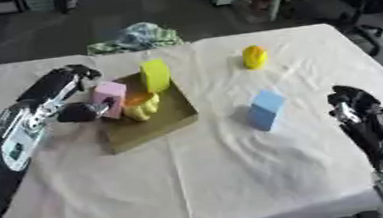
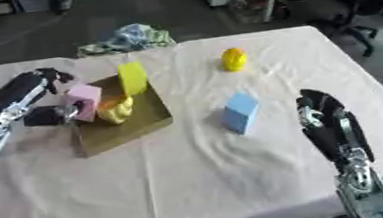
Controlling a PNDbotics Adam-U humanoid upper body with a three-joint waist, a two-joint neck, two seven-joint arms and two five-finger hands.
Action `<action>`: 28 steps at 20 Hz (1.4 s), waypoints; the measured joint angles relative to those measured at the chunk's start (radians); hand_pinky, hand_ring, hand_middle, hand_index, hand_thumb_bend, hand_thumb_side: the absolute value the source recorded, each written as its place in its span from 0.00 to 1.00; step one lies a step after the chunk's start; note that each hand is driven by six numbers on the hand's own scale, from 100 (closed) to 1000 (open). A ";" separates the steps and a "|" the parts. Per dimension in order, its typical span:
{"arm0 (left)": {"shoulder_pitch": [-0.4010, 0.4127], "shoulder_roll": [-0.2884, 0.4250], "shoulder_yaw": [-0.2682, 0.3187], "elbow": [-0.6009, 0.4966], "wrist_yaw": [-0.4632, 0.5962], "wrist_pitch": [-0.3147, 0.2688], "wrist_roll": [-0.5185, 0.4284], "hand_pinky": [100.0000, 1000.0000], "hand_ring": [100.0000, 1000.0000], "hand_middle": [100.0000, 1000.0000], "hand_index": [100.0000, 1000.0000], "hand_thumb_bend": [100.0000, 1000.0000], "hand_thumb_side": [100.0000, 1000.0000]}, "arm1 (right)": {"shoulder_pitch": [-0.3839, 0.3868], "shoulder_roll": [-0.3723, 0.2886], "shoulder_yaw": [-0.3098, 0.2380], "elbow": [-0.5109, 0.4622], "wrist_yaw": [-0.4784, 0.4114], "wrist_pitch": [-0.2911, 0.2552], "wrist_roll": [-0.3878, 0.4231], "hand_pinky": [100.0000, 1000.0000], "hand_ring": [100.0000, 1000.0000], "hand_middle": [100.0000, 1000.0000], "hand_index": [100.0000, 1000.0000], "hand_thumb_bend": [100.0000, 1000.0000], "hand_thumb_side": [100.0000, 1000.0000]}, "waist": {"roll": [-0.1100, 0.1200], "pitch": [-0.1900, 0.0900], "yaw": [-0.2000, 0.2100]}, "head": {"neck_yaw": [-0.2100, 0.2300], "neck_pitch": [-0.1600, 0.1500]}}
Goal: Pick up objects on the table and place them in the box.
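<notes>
Both views look down from the robot's head onto the counter, facing forward toward the room's floor beyond its far edge. They sit side by side (a stereo pair) and share nearly everything: the box, the blocks, both arms. The right eye's picture lies shifted slightly leftward.

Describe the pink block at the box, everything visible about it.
The pink block is a plain, matte, pale pink rectangular piece, foam-like or plastic by its look. It stands roughly upright at the left edge of the flat brown box, beside a yellow-and-orange toy and near a tall yellow-green block. The left hand is curled against its left side, dark fingers above and thumb below, apparently gripping it. Whether its base already rests on the box floor cannot be told.
</notes>
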 measured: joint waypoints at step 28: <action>0.586 0.141 0.271 -0.836 0.863 0.075 0.076 0.66 0.48 0.60 0.76 0.21 0.74 | -0.275 -0.342 0.079 0.175 0.165 -0.012 0.142 0.74 0.82 0.77 0.90 0.00 0.38 | 0.000 0.000 0.096 | -0.071 0.000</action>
